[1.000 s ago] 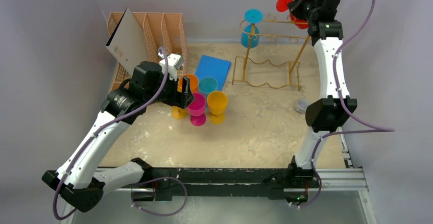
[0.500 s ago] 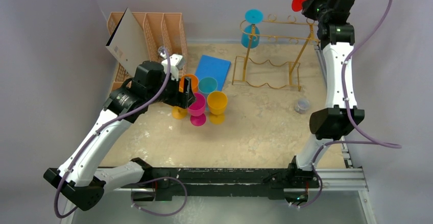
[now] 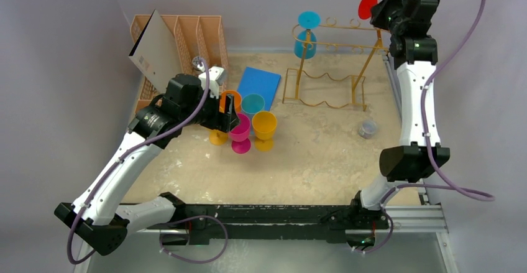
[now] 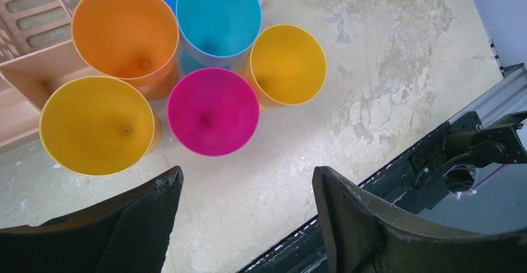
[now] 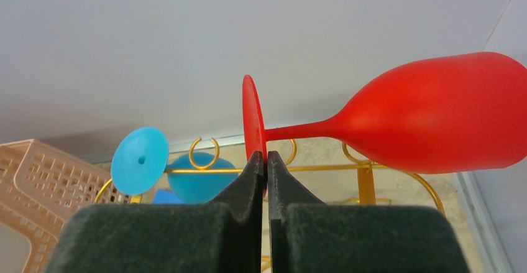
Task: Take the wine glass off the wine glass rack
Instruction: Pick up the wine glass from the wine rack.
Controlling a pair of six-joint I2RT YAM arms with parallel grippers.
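My right gripper [image 3: 379, 10] [image 5: 266, 158] is shut on the flat foot of a red wine glass [image 5: 435, 120] [image 3: 367, 4]. It holds the glass high at the back right, above the right end of the gold wire rack [image 3: 329, 68] [image 5: 366, 180]. The glass lies sideways, bowl to the right in the right wrist view. A blue wine glass [image 3: 305, 40] [image 5: 142, 161] hangs upside down on the rack's left end. My left gripper [image 3: 229, 112] [image 4: 245, 183] is open and empty, hovering beside a cluster of upright glasses.
Several upright glasses stand left of centre: orange [image 4: 124, 33], teal [image 4: 219, 15], yellow [image 4: 287, 64], magenta [image 4: 212, 111], yellow [image 4: 96, 125]. A peach slotted organizer [image 3: 186, 43] holding a board stands at back left. A blue pad [image 3: 258, 85] lies behind the glasses. A small clear jar [image 3: 368, 128] sits right.
My right gripper has lifted the red glass up and to the right, off the rack's right end. The left arm has hardly moved.
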